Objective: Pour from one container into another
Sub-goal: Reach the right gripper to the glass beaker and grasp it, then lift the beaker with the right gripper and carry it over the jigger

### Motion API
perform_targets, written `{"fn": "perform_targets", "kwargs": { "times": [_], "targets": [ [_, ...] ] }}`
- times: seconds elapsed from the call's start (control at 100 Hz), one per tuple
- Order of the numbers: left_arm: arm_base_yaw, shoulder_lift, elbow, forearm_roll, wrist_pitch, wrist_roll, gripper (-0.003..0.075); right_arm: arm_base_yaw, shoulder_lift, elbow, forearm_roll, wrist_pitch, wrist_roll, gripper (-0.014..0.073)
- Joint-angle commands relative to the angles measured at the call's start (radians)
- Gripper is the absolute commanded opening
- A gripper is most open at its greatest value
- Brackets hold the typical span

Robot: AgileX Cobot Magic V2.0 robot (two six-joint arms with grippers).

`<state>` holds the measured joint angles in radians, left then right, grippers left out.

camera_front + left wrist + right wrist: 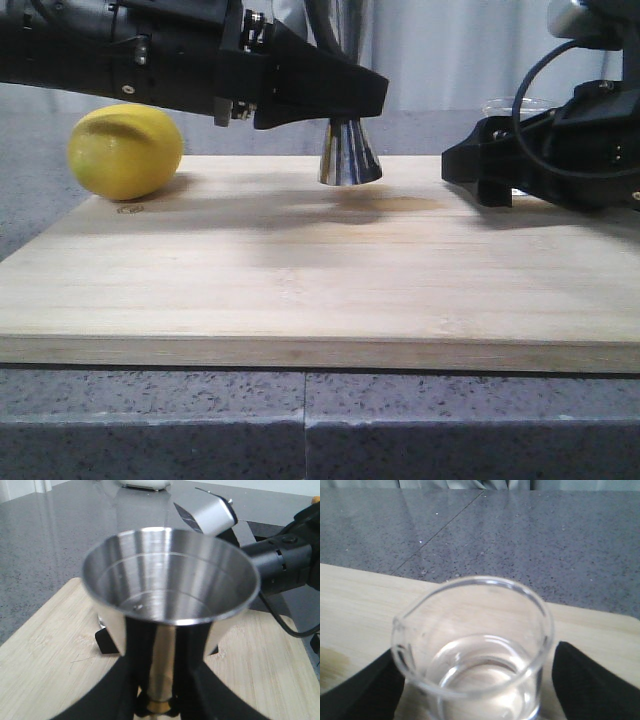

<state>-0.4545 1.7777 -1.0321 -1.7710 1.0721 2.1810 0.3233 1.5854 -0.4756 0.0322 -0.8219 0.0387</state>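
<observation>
The right gripper (pixel 475 680) is seen with a finger on either side of the glass beaker (pixel 472 645); whether the fingers press the glass cannot be told. The beaker stands upright on the wooden board (pixel 300 270) at the right, with clear liquid in its bottom. The left gripper (pixel 160 680) is closed on the waist of the steel cup (pixel 170 575), which is held upright above the board, its base clear of the wood. The step in hand is judged to be the grasp before pouring. Next, the beaker must be lifted, carried to the cup mouth and tilted lip-first. A lemon (pixel 125 152) lies at the far left, well apart. A faint stain (pixel 400 204) is noted between the grippers. No obstruction is seen.
</observation>
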Motion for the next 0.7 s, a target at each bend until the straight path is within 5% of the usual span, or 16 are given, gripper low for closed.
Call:
{"fn": "perform_targets", "kwargs": {
  "times": [0.0, 0.36, 0.69],
  "targets": [
    [-0.01, -0.04, -0.031, -0.081, 0.073, -0.004, 0.0059, -0.007, -0.021, -0.031, -0.011, -0.079, -0.003, 0.0508],
    [-0.01, -0.04, -0.031, -0.081, 0.073, -0.004, 0.0059, -0.009, -0.02, -0.034, -0.017, -0.066, -0.003, 0.0331],
    [-0.01, -0.04, -0.031, -0.081, 0.073, -0.004, 0.0059, -0.009, -0.026, -0.034, -0.018, -0.058, -0.024, 0.031]
  ]
}}
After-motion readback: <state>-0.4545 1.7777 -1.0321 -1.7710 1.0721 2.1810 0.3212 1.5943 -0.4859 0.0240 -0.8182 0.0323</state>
